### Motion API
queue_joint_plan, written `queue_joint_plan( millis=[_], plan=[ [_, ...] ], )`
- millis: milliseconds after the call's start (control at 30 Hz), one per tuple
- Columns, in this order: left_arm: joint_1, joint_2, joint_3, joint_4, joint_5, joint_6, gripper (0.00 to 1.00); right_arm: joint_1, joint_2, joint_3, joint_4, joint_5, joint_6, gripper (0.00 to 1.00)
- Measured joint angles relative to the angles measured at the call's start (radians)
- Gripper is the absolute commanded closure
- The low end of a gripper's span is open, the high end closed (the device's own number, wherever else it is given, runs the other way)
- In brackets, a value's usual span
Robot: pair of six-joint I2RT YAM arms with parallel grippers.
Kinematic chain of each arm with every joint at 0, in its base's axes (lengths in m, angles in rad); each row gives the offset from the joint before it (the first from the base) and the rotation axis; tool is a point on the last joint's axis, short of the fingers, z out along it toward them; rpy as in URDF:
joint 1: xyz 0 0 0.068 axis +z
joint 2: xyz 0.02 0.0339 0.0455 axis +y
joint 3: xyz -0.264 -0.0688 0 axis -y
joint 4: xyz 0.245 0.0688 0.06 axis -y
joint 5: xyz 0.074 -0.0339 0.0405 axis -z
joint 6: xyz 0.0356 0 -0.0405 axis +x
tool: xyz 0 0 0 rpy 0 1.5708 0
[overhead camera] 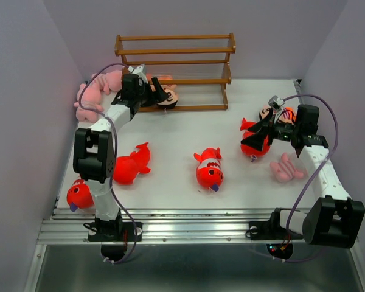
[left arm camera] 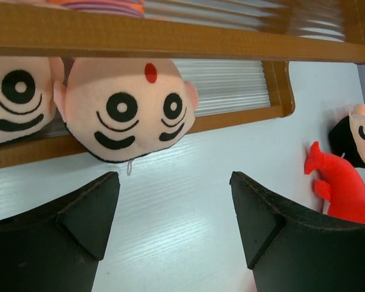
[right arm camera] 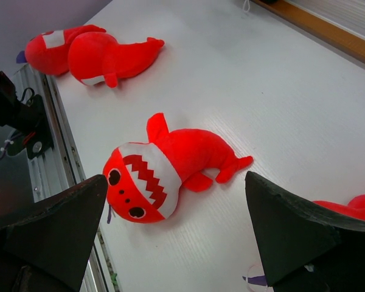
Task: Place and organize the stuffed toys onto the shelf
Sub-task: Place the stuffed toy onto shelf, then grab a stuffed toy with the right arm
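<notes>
Left gripper point(left arm camera: 173, 182) is standing wide and empty in front of the shelf point(left arm camera: 170, 36), which is sitting in the upper middle of the top view. Two dolls are resting on the bottom tier at its left end. One doll point(left arm camera: 128, 112) is facing out just ahead of the jaws, and the second doll point(left arm camera: 18, 100) is sitting just beside it at the left edge of the left wrist view.

Right gripper point(right arm camera: 175, 182) is also spread wide, gripping nothing, and hanging over the right side of the table point(overhead camera: 176, 134). The middle fish point(right arm camera: 164, 167) is lying flat on the table, framed between its fingers in the wrist view but well below them. Two more fish point(right arm camera: 109, 55) are lying in the upper left of that frame.

A third doll point(overhead camera: 272, 112) and a fourth fish point(overhead camera: 254, 145) are lying right by the right gripper at the right middle of the top view. One pink toy point(overhead camera: 286, 169) is lying at the lower right. The other pink toys point(overhead camera: 96, 91) are piled at the upper left, beside the shelf.

Handling, as a judgement: the toys are likely light, soft and squashy, with fuzzy fabric that grips well, and not fragile. A fish is probably best pinched across the thick body behind the head, since the tail and fins look floppy. A doll is probably best taken across the head.
</notes>
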Motion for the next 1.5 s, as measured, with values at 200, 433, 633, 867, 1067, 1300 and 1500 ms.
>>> queue_joint_plan(
  millis=[200,433,633,867,1067,1300,1500],
  plan=[
    [0.005,-0.123,-0.119,-0.050,-0.005,0.051,0.16,0.000,0.000,0.000,0.000,0.000,-0.007,0.00],
    [0.009,-0.445,-0.253,-0.092,-0.023,0.135,0.16,0.000,0.000,-0.007,0.000,0.027,-0.027,0.00],
    [0.009,-0.808,-0.467,-0.017,-0.029,0.187,0.11,-0.002,0.000,-0.019,-0.008,0.098,-0.063,0.00],
    [0.009,-1.045,-0.695,0.013,-0.060,0.254,0.11,-0.063,0.010,-0.019,-0.007,0.211,-0.095,0.00],
    [0.009,-1.090,-0.728,-0.069,-0.121,0.282,0.11,-0.165,0.079,-0.019,0.024,0.362,-0.008,0.00],
    [0.009,-1.119,-0.728,-0.072,-0.138,0.284,0.11,-0.186,0.085,-0.048,0.169,0.674,0.231,0.00],
    [0.009,-1.124,-0.728,-0.081,-0.143,0.284,0.11,-0.185,0.154,-0.037,0.299,0.898,0.421,0.00]
  ],
)
